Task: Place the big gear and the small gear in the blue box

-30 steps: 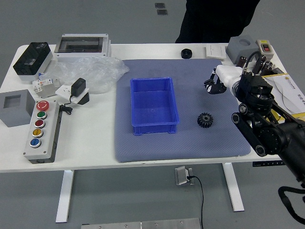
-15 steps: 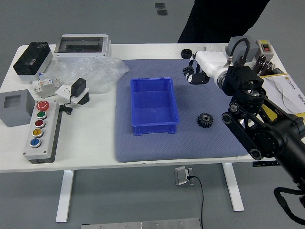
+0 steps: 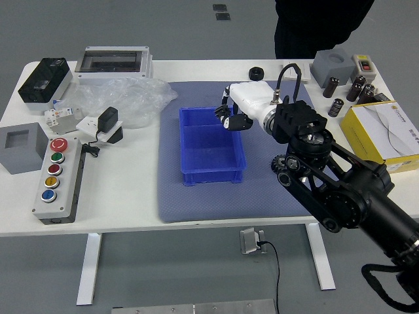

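"Button box (image 3: 60, 178) sits at the left on the desk (image 3: 124, 196), then the bag (image 3: 134, 98). Any trouble for them?"

"Not likely; both are well apart from the work. Watch the blue box (image 3: 208, 176), upright on the mat (image 3: 180, 206). The right hand (image 3: 254, 101) hangs at its far right corner, with the fingers (image 3: 239, 122) over that end."

"Do they have hold of a gear?"

"I cannot tell. It is dark on dark, so neither how far open they are nor any load is plain. If a gear is there, letting go so close to the rim could send it onto the edge and out over the mat. Coming down too low could knock the wall and shove the box."

"And the round black piece (image 3: 256, 73) past the hand?"

"Near the far edge. I cannot say what it is."

"Further right?"

"One gear (image 3: 277, 165) lies on the mat beside the box, outside it and partly behind the right arm (image 3: 327, 176). Big or small, I cannot tell. A low elbow might drag it away. The bottles (image 3: 336, 107) stand beyond, and a wide backswing could tip them. The person (image 3: 321, 29) is at the far side, no hands showing."
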`<state>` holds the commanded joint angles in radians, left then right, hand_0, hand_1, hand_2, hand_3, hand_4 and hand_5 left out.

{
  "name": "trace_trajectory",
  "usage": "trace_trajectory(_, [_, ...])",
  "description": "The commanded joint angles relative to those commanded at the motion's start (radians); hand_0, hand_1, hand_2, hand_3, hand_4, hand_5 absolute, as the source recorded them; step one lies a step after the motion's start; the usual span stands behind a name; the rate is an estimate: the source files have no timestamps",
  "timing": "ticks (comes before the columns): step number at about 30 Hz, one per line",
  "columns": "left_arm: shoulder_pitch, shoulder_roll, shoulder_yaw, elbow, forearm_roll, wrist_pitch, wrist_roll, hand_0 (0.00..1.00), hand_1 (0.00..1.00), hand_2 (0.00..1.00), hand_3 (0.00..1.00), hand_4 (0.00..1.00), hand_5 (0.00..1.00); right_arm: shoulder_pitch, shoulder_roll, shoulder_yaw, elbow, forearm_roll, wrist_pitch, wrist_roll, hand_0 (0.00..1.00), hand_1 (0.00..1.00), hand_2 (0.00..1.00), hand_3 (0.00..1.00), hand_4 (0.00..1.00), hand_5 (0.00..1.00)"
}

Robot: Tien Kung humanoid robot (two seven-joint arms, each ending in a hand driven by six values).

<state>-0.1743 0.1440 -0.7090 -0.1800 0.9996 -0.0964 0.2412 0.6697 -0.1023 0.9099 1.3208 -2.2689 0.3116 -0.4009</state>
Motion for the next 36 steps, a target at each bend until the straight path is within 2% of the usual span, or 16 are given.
trace_trajectory(5, [0.0, -0.001, -0.003, 0.0, 0.003, 0.0, 0.001, 0.803, 0.776, 0.77, 0.701, 0.463, 0.177, 0.003, 0.004, -0.005, -0.008, 0.011, 0.037, -0.005, 0.572, 0.473, 0.486, 0.598, 0.44, 0.304])
trace_trajectory(6, [0.0, -0.001, -0.004, 0.0, 0.004, 0.0, 0.001, 0.802, 0.776, 0.77, 0.702, 0.463, 0.177, 0.005, 0.004, -0.006, -0.011, 0.015, 0.044, -0.006, 0.633, 0.551, 0.606, 0.867, 0.654, 0.408])
trace_trajectory(11, [-0.002, -0.001, -0.005, 0.0, 0.006, -0.001, 0.001, 0.802, 0.776, 0.77, 0.702, 0.463, 0.177, 0.012, 0.009, -0.007, -0.022, 0.031, 0.066, -0.006, 0.633, 0.551, 0.606, 0.867, 0.654, 0.408])
trace_trajectory(12, [-0.003, -0.001, -0.004, 0.0, 0.005, -0.001, 0.001, 0.802, 0.776, 0.77, 0.701, 0.462, 0.176, 0.013, 0.01, -0.008, -0.024, 0.033, 0.068, -0.006, 0.66, 0.582, 0.696, 0.984, 0.727, 0.454])
trace_trajectory(17, [-0.003, -0.001, -0.002, 0.0, 0.003, -0.001, 0.002, 0.802, 0.776, 0.77, 0.7, 0.462, 0.176, 0.016, 0.014, -0.014, -0.03, 0.04, 0.08, -0.005, 0.66, 0.582, 0.696, 0.984, 0.727, 0.454])
trace_trajectory(18, [-0.003, -0.001, -0.002, 0.0, 0.003, -0.001, 0.002, 0.802, 0.776, 0.77, 0.7, 0.462, 0.176, 0.017, 0.014, -0.014, -0.031, 0.041, 0.081, -0.006, 0.673, 0.597, 0.726, 0.997, 0.769, 0.495])
trace_trajectory(24, [-0.004, -0.001, -0.002, 0.0, 0.003, -0.001, 0.001, 0.802, 0.776, 0.77, 0.701, 0.462, 0.176, 0.018, 0.007, -0.003, -0.027, 0.038, 0.08, -0.007, 0.672, 0.596, 0.726, 0.995, 0.778, 0.508])
trace_trajectory(28, [-0.004, -0.001, -0.002, 0.0, 0.003, -0.001, 0.001, 0.802, 0.776, 0.77, 0.701, 0.462, 0.176, 0.014, -0.016, 0.019, -0.02, 0.04, 0.071, -0.006, 0.672, 0.596, 0.726, 0.995, 0.778, 0.508])
trace_trajectory(34, [-0.002, 0.0, -0.004, 0.0, 0.004, 0.0, 0.0, 0.802, 0.776, 0.77, 0.7, 0.462, 0.177, -0.012, -0.074, 0.066, -0.015, 0.065, 0.061, -0.005, 0.671, 0.605, 0.727, 0.967, 0.774, 0.507])
trace_trajectory(35, [-0.001, 0.001, -0.004, 0.0, 0.004, 0.0, 0.0, 0.803, 0.776, 0.77, 0.701, 0.462, 0.176, -0.017, -0.083, 0.074, -0.015, 0.07, 0.06, -0.005, 0.675, 0.634, 0.743, 0.916, 0.767, 0.504])
trace_trajectory(36, [-0.001, 0.001, -0.004, 0.0, 0.004, 0.0, 0.0, 0.803, 0.776, 0.77, 0.701, 0.462, 0.176, -0.024, -0.092, 0.081, -0.016, 0.075, 0.06, -0.004, 0.675, 0.634, 0.743, 0.916, 0.767, 0.504])
